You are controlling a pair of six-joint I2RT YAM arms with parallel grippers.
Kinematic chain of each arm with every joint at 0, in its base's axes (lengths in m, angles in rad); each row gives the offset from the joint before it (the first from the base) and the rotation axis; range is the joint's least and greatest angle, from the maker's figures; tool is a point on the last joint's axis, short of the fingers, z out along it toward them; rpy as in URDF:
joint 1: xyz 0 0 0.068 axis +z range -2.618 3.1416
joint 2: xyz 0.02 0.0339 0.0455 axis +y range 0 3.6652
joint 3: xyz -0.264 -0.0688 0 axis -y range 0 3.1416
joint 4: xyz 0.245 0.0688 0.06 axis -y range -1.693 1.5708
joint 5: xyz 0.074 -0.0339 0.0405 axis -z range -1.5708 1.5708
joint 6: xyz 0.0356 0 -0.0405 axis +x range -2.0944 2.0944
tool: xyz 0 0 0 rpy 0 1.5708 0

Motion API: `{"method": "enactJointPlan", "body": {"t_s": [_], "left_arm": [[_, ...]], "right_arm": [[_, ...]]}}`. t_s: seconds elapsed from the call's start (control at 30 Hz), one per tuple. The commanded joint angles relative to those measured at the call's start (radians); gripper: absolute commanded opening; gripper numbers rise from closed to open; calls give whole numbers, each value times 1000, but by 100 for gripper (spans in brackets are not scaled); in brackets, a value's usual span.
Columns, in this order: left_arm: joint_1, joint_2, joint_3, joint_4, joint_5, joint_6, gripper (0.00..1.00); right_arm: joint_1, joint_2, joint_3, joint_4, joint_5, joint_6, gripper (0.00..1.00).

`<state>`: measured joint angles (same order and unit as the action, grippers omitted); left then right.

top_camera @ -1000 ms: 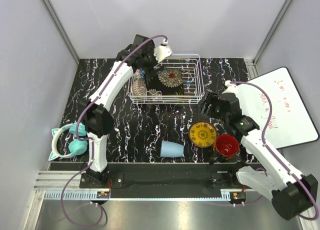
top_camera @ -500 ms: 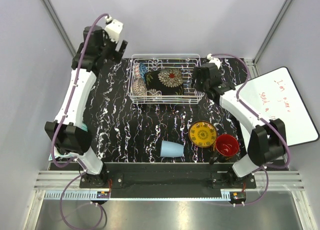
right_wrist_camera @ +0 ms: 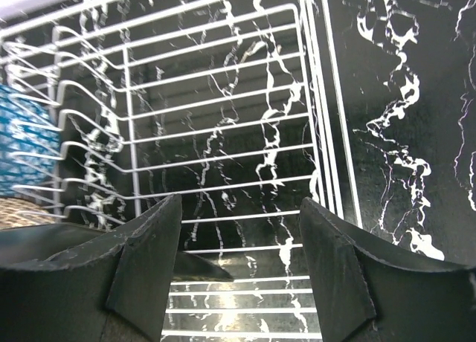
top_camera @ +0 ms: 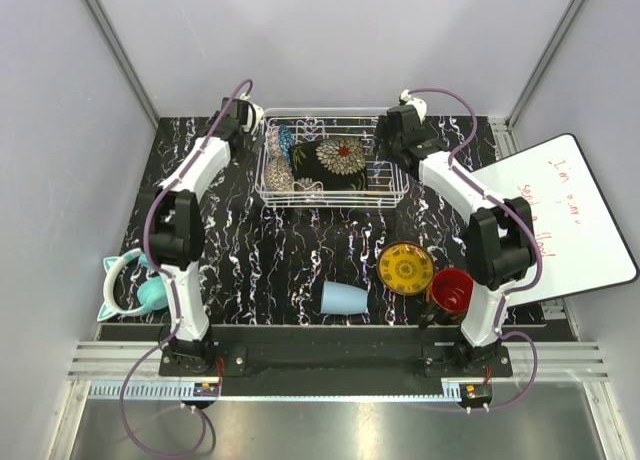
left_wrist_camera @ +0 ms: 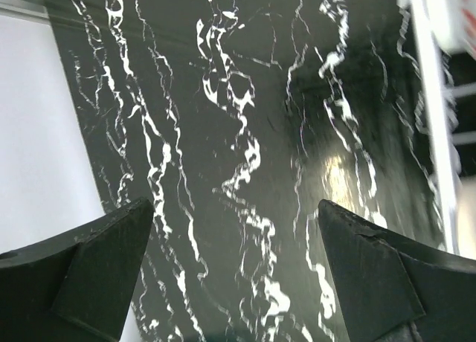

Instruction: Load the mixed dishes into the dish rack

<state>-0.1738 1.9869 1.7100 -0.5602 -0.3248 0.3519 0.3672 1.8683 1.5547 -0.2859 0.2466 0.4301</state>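
Note:
The white wire dish rack stands at the back middle. In it are the black square floral plate, the blue patterned bowl and the beige patterned bowl. The yellow ornate plate, the red-inside mug and the light-blue cup, on its side, are on the table in front. My left gripper is open and empty just left of the rack, over bare table. My right gripper is open and empty above the rack's right end. The blue bowl shows at the left of the right wrist view.
Teal headphones lie at the table's left front. A whiteboard lies at the right. Grey walls enclose the black marbled table. The rack's left side runs along the right of the left wrist view.
The left gripper left the rack, swung out to the far left, then came back beside the rack's left end. The right gripper moved from near the yellow plate to the rack's right end.

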Motion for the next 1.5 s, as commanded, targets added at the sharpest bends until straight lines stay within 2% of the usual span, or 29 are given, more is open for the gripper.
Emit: {"method": "enactJointPlan", "body": {"t_s": [0.0,0.17,0.5,0.97,1.47], "left_arm": [[2,65,158,53,-66,-40,99],[2,153,207,46,-71,-44,99],[-23,199,163,43,-23,-65,99],[-73,204,154,39,38,-83,98],[-82,171,137,40,47,-60,97]], "right_arm": [[-4,20,36,-1,26,-24,72],[-4,37,5,-1,25,-28,72],[-2,98,-7,-1,-44,-14,71],[25,144,-5,1,-124,24,69],[52,137,-36,-25,-95,-7,71]]}}
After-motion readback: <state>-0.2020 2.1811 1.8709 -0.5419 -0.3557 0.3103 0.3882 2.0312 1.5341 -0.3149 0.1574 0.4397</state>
